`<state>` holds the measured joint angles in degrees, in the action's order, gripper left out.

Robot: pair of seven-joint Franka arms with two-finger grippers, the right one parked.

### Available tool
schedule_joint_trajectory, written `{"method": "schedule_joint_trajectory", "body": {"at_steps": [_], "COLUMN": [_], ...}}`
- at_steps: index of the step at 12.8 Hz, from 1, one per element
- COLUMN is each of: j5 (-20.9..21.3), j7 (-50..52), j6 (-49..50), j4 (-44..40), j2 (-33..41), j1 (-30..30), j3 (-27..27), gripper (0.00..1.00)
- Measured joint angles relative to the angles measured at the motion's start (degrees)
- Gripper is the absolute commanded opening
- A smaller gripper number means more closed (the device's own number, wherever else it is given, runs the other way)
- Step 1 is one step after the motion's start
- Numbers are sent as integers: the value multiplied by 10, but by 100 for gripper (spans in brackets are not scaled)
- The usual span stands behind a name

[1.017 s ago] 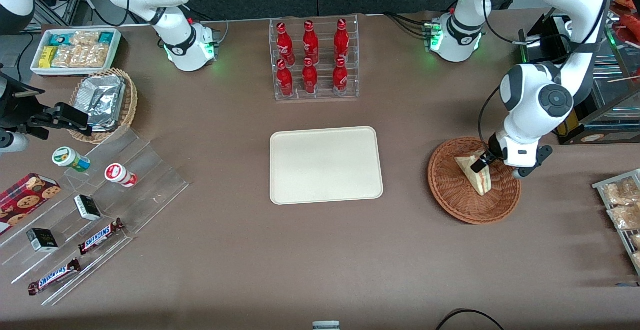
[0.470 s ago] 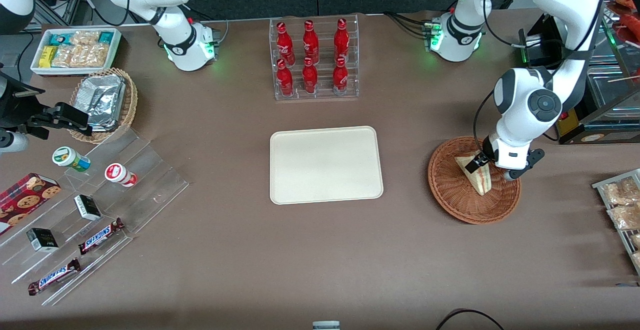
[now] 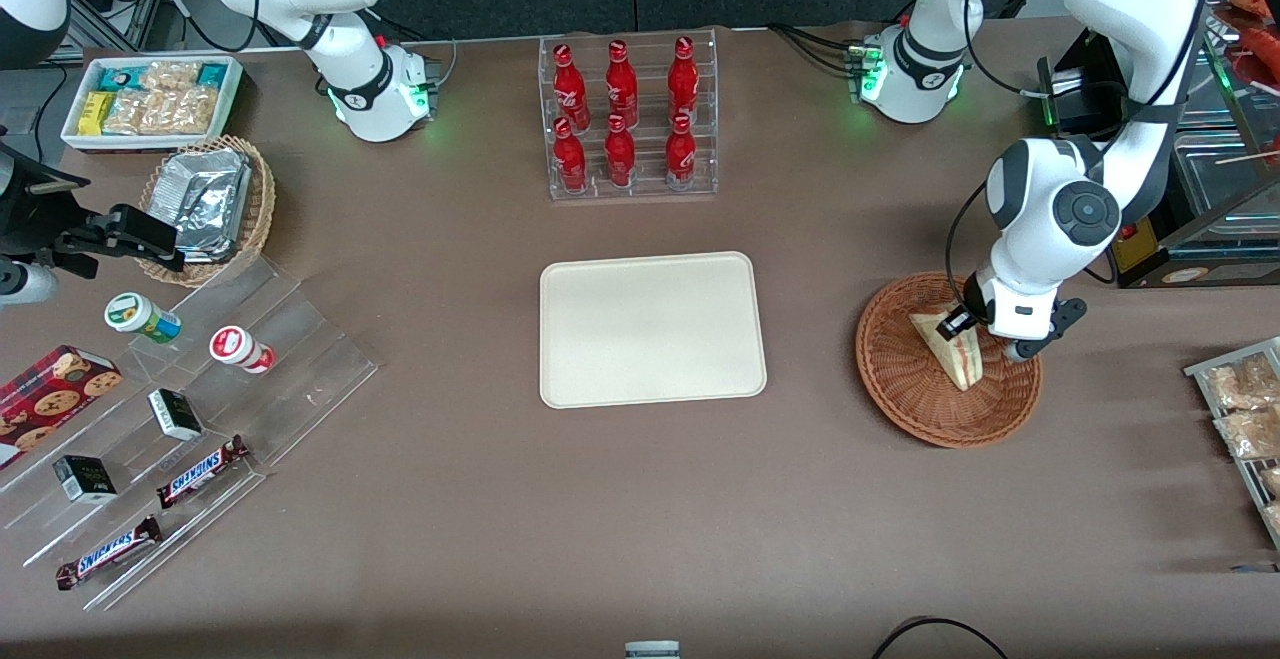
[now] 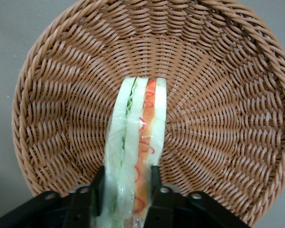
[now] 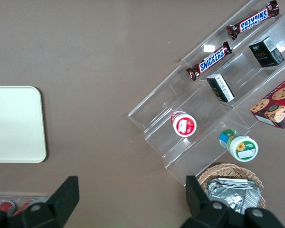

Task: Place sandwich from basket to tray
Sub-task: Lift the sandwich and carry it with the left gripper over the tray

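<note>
The sandwich (image 3: 955, 357), a pale bread wedge in clear wrap with green and red-orange filling, stands on edge in the reddish-brown wicker basket (image 3: 905, 409) toward the working arm's end of the table. My left gripper (image 3: 962, 323) is down in the basket at the sandwich's end farther from the front camera. In the left wrist view the gripper (image 4: 127, 183) has one black finger (image 4: 98, 183) on each side of the sandwich (image 4: 140, 123), both touching its wrap, with the basket (image 4: 218, 95) beneath. The cream tray (image 3: 650, 329) lies bare mid-table and also shows in the right wrist view (image 5: 14, 123).
A clear rack of red bottles (image 3: 625, 119) stands farther from the camera than the tray. A tan basket of foil packets (image 3: 205, 204), a white snack bin (image 3: 150, 99) and a clear stepped stand (image 3: 190, 389) lie toward the parked arm's end. A rack of snack packets (image 3: 1240, 409) stands beside the basket.
The left arm's wrist has shifted slightly toward the tray side and settled. The gripper stays at the sandwich, which has hardly moved in the basket.
</note>
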<state>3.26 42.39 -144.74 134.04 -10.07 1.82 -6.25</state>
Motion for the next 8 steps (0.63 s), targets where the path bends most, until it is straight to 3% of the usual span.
{"method": "schedule_joint_trajectory", "body": {"at_steps": [4,8], "j5": [1,1], "j7": [0,2], "j6": [73,213], "j4": [-15,-90], "j2": [32,68], "j1": [0,0], "j3": [-1,-31], "gripper": [0,0]}}
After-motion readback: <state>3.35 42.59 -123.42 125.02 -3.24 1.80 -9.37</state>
